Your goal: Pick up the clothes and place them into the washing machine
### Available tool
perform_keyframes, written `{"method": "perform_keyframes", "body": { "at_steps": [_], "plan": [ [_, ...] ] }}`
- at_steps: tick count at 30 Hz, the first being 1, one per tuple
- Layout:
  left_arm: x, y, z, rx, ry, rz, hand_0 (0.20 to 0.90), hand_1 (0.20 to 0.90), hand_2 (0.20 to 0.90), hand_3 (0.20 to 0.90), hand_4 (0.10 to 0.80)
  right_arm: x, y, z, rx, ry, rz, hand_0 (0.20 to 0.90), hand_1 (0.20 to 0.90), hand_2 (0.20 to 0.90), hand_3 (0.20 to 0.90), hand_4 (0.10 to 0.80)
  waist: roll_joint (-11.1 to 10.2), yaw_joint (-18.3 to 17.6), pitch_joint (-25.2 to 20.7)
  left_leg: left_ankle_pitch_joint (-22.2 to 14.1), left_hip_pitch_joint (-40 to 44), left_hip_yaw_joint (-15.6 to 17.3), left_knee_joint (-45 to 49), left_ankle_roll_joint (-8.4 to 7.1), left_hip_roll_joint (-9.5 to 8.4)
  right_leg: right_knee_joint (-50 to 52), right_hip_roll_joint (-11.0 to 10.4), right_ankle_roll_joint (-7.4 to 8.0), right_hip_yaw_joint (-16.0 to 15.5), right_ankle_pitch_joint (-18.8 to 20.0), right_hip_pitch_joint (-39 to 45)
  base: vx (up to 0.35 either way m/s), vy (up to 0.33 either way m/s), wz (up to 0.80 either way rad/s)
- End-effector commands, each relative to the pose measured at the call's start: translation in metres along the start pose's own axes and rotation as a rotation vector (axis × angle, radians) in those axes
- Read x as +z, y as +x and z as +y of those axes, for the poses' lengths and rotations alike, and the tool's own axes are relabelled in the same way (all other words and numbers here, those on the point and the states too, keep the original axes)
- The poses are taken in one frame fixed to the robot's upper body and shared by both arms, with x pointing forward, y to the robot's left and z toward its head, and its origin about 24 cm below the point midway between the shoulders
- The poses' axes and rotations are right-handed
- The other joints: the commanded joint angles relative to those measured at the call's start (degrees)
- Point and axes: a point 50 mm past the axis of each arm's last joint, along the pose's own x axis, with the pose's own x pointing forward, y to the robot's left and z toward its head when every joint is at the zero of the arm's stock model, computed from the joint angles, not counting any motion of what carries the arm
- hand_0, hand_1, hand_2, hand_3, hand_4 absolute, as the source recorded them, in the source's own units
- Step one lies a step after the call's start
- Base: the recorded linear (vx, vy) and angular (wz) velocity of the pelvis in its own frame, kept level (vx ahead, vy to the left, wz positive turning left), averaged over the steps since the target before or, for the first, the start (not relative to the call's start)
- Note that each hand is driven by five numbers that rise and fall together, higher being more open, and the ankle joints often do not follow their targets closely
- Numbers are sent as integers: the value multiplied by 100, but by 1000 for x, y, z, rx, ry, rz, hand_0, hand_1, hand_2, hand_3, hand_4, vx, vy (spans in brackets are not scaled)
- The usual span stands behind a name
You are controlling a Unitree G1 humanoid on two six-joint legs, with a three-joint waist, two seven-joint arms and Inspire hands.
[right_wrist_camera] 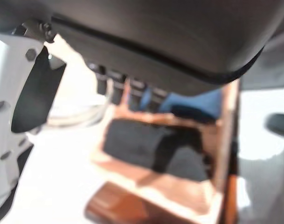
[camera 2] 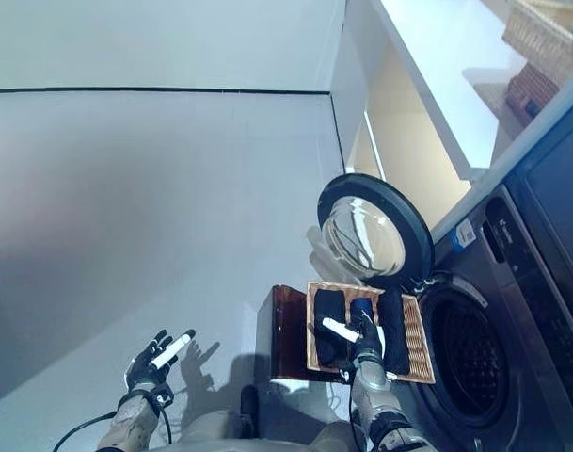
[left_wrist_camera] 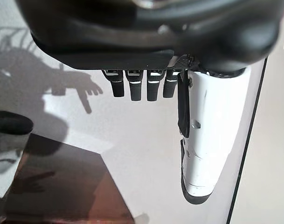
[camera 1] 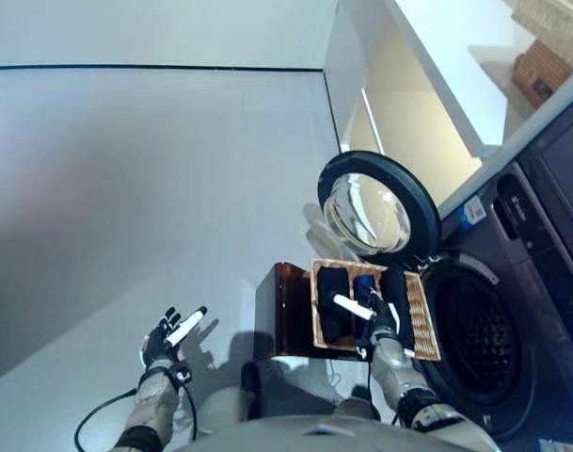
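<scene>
Dark clothes lie in a wicker basket (camera 1: 423, 325) on a brown stand (camera 1: 284, 306) before the washing machine. One black piece (camera 1: 330, 299) lies at the left, a blue piece (camera 1: 363, 284) in the middle, another black piece (camera 1: 398, 294) at the right. My right hand (camera 1: 376, 322) hovers over the basket's middle, open, its white-covered thumb pointing left, and it holds nothing. The right wrist view shows the black cloth (right_wrist_camera: 146, 144) and blue cloth (right_wrist_camera: 204, 100) past straight fingers (right_wrist_camera: 114, 86). My left hand (camera 1: 167, 341) hangs open over the floor at the lower left, empty.
The washing machine's drum (camera 1: 476, 331) gapes just right of the basket. Its round glass door (camera 1: 376, 209) is swung open behind the basket. A white counter (camera 1: 455, 66) runs above the machine, with woven baskets (camera 1: 545, 66) on it. Grey floor (camera 1: 126, 188) spreads to the left.
</scene>
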Motion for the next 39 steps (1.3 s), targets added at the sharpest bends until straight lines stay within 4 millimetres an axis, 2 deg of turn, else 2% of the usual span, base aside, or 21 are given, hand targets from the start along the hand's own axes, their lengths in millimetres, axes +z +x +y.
{"method": "perform_keyframes", "body": {
  "at_steps": [1,3,5,6,7,8,9,10,11,12,13,15,17,19,22,24,30,33,34,36,39],
  "plan": [
    [37,7,-12,-40,-45,-167,900,900,900,900,800,46,8,-1,0,27,-189,900,900,900,900,800,-164,-134,57,-690,415,-302,482,-932,549,-24,-166,-24,277,1264,-483,209,-185,39],
    [35,6,-13,-42,-49,-161,900,900,900,900,800,43,6,-2,2,21,-184,900,900,900,900,800,-196,-175,65,-736,596,-358,396,-1001,616,32,-148,4,437,1309,-509,217,-166,43],
    [33,6,-12,-43,-44,-155,900,900,900,900,800,41,5,-1,13,11,-185,900,900,900,900,800,-242,-204,68,-762,780,-400,299,-1049,685,174,16,8,536,1208,-616,207,-157,25],
    [32,5,-12,-42,-45,-151,900,900,900,900,800,40,4,-3,11,7,-180,900,900,900,900,800,-257,-181,65,-770,843,-397,275,-1073,715,228,79,-5,394,1146,-634,173,-177,0],
    [31,6,-12,-39,-48,-145,900,900,900,900,800,37,4,-3,13,-4,-172,900,900,900,900,800,-251,-136,41,-796,866,-393,264,-1130,807,223,139,-42,161,873,-602,171,-200,-24],
    [28,5,-12,-37,-49,-136,900,900,900,900,800,37,4,-5,13,-15,-174,900,900,900,900,800,-240,-169,11,-803,889,-427,237,-1156,874,263,234,-94,181,689,-571,115,-148,-17],
    [28,5,-12,-37,-49,-136,900,900,900,900,800,37,4,-5,13,-15,-174,900,900,900,900,800,-239,-170,11,-804,890,-428,238,-1157,875,264,235,-94,180,689,-570,180,-165,-1],
    [27,6,-17,-41,-58,-129,900,900,900,900,800,37,6,-9,-1,-44,-170,900,900,900,900,800,-184,-185,-8,-755,886,-497,380,-1235,1042,452,401,-198,251,441,-558,169,-159,13],
    [29,6,-20,-49,-71,-138,900,900,900,900,800,41,7,-10,-3,-30,-185,900,900,900,900,800,-157,-213,7,-699,804,-513,582,-1272,1113,556,475,-278,271,343,-548,207,-211,13],
    [33,5,-23,-69,-74,-159,900,900,900,900,800,41,7,-15,-13,-26,-186,900,900,900,900,800,-127,-219,26,-615,678,-611,917,-1304,1166,616,564,-366,237,232,-530,113,-181,5],
    [34,5,-27,-88,-61,-163,900,900,900,900,800,40,8,-20,-33,-32,-181,900,900,900,900,800,-118,-186,90,-496,467,-783,1321,-1308,1135,621,594,-432,213,219,-476,38,-124,12],
    [34,6,-34,-101,-73,-155,900,900,900,900,800,41,12,-33,-100,-48,-161,900,900,900,900,800,-17,-142,172,-208,68,-774,720,-1350,1221,549,548,-331,102,124,-403,-38,13,27],
    [36,6,-41,-121,-60,-163,900,900,900,900,800,49,15,-43,-152,-61,-173,900,900,900,900,800,45,-103,268,-27,-377,-766,637,-1397,1279,561,429,-330,145,139,-411,15,70,40],
    [36,5,-41,-143,-12,-167,900,900,900,900,800,54,18,-55,-222,-95,-166,900,900,900,900,800,165,-129,286,-84,-427,-602,651,-1371,1210,604,341,-324,145,165,-547,21,72,36],
    [47,6,-43,-146,0,-214,900,900,900,900,800,80,26,-57,-275,-140,-211,900,900,900,900,800,245,-66,412,-157,-436,-460,560,-1345,1101,572,199,-274,204,329,-773,-64,101,-16],
    [56,7,-43,-147,2,-251,900,900,900,900,800,89,29,-64,-311,-172,-214,900,900,900,900,800,271,-40,508,-203,-537,-382,596,-1330,1057,533,126,-249,222,432,-913,-93,92,-14],
    [76,5,-53,-189,-2,-332,900,900,900,900,800,115,33,-86,-428,-304,-224,900,900,900,900,800,379,-5,764,-351,-1008,-339,1001,-1332,996,603,-52,-199,178,515,-1281,-65,33,4],
    [78,4,-59,-217,8,-342,900,900,900,900,800,120,32,-99,-477,-338,-218,900,900,900,900,800,402,-45,793,-445,-1343,-261,1391,-1360,1012,799,-173,-186,110,465,-1443,-63,-9,17],
    [81,2,-63,-236,11,-353,900,900,900,900,800,133,31,-103,-507,-348,-251,900,900,900,900,800,427,-80,880,-497,-1567,-168,1740,-1396,1107,1158,-175,-218,159,335,-1654,-57,39,27],
    [81,2,-64,-238,20,-352,900,900,900,900,800,149,32,-99,-508,-365,-295,900,900,900,900,800,437,-93,902,-600,-1744,-212,1984,-1358,1130,1470,-116,-278,306,228,-1958,-63,30,22],
    [82,3,-68,-240,21,-352,900,900,900,900,800,155,32,-96,-505,-384,-316,900,900,900,900,800,426,-88,965,-767,-1926,-289,2282,-1343,1170,1758,-113,-314,331,55,-2144,-52,-13,4]
  ]
}}
